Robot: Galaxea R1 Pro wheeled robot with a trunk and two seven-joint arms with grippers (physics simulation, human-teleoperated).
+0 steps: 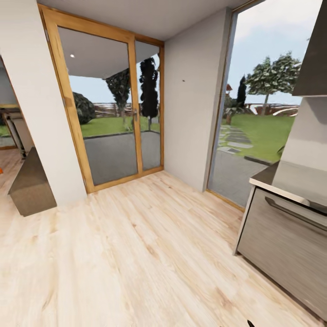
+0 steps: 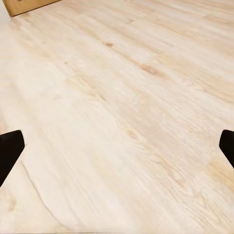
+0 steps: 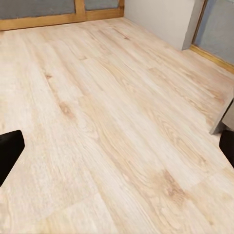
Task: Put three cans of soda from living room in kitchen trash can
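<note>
Head view: light wood floor (image 1: 136,254) runs ahead to wood-framed glass doors (image 1: 113,104), with lawn and trees beyond the glass. A white wall (image 1: 193,95) stands right of them, then a tall window (image 1: 254,113) onto a garden path. At the right edge a grey steel cabinet (image 1: 286,240) with a long handle is cut off by the frame, and the grey block above it is only partly seen. At far left, past a white pillar (image 1: 43,100), a dark slanted shape (image 1: 32,181) sits on the floor; hard to say what it is. A tiny dark tip at the bottom edge is too small to identify. No can and no bin here, so their place relative to the fingers can't be told.

Left wrist view: the left gripper (image 2: 117,148) hangs over bare floor (image 2: 122,97), fingers (image 2: 9,148) wide apart, nothing between them; both tips are clipped by the frame's sides.

Right wrist view: the right gripper (image 3: 117,146) is spread just as wide over floor (image 3: 112,112), empty. Beyond it are the door frame (image 3: 58,19), the wall's foot (image 3: 161,19) and a sliver of cabinet (image 3: 225,119).
</note>
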